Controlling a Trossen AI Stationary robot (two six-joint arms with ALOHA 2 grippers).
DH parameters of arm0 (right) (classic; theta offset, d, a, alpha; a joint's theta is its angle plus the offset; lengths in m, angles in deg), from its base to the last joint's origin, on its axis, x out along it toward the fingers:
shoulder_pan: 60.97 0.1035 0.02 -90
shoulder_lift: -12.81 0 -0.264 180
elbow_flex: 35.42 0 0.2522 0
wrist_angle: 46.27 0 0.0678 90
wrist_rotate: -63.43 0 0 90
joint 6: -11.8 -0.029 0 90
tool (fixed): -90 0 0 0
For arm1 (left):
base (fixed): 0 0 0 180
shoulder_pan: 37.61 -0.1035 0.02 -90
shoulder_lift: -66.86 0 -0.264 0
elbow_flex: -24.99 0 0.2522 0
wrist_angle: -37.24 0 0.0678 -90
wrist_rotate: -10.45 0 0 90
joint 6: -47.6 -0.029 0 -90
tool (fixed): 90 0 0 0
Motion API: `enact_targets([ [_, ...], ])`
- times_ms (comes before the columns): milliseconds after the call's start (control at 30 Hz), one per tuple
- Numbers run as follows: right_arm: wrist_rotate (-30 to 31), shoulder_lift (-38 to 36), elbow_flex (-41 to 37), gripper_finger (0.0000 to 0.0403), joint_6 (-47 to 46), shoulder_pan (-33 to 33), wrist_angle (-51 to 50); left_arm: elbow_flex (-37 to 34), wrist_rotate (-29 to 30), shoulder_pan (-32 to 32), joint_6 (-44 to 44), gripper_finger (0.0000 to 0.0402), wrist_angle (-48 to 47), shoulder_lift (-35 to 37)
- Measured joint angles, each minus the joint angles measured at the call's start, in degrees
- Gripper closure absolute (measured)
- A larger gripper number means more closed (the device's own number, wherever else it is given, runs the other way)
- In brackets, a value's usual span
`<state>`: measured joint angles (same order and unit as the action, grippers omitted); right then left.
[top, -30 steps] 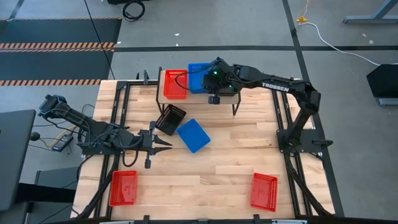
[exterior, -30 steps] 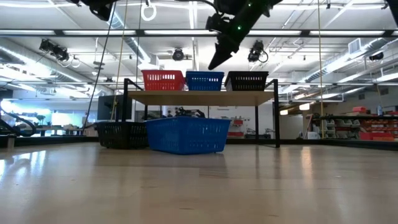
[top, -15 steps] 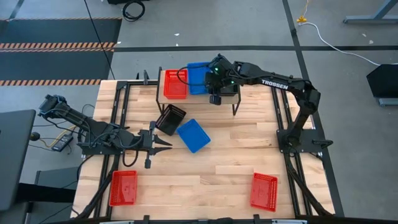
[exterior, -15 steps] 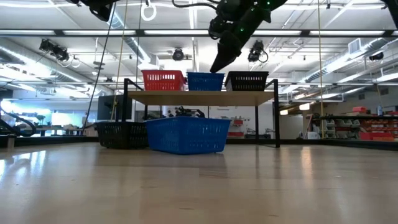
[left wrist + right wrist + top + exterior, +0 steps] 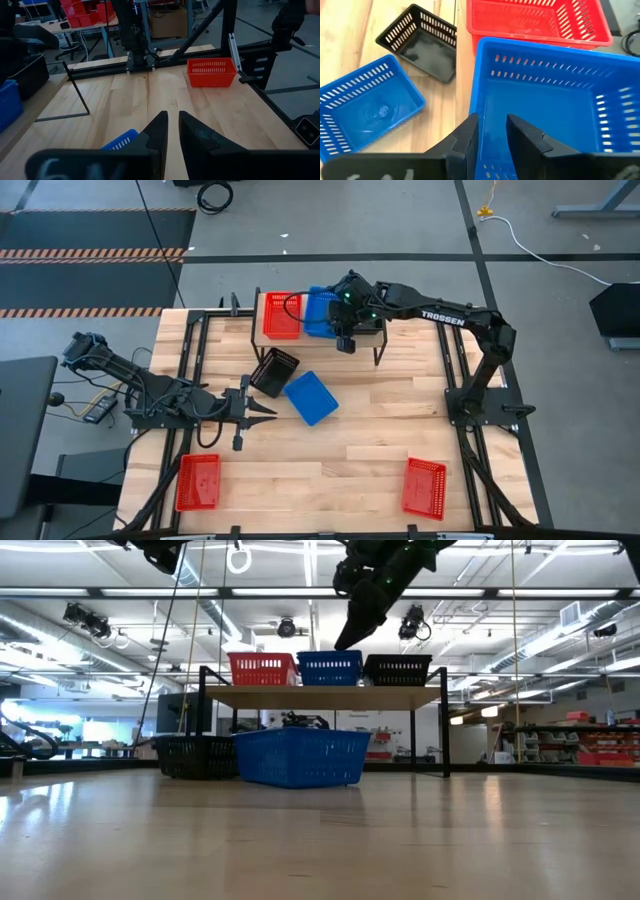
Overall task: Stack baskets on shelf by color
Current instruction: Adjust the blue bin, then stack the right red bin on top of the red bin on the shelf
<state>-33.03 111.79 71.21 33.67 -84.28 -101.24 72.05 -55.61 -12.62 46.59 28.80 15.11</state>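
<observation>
Right gripper (image 5: 344, 346) turned slightly over shelf (image 5: 385, 340) in high view, arm barely moved. Blue basket on shelf (image 5: 318, 311) now partly hidden under wrist, less of it showing than before. Low view: gripper (image 5: 345, 641) tip first dipped near blue basket rim (image 5: 330, 668), then rose slightly and moved over (fingers' spacing looks unchanged).
</observation>
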Motion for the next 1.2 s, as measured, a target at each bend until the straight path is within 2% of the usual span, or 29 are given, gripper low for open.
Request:
enact_targets([
  [267,3.2,-0.1,1.9,0.0298,2.1,0.0,-0.2,0.0,0.0,0.0,0.0,0.0353,0.0,0.0],
  [667,5.7,-0.1,1.9,0.0298,1.7,-0.1,-6.5,0.0,0.0,0.0,0.0,0.0353,0.0,0.0],
  [1033,7.1,-0.6,1.9,0.0298,2.3,0.0,-4.2,0.0,0.0,0.0,0.0,0.0350,0.0,0.0],
  [1200,6.4,-3.4,1.9,0.0298,2.1,1.8,-3.4,0.0,0.5,-0.7,-0.9,0.0351,-0.6,0.0],
])
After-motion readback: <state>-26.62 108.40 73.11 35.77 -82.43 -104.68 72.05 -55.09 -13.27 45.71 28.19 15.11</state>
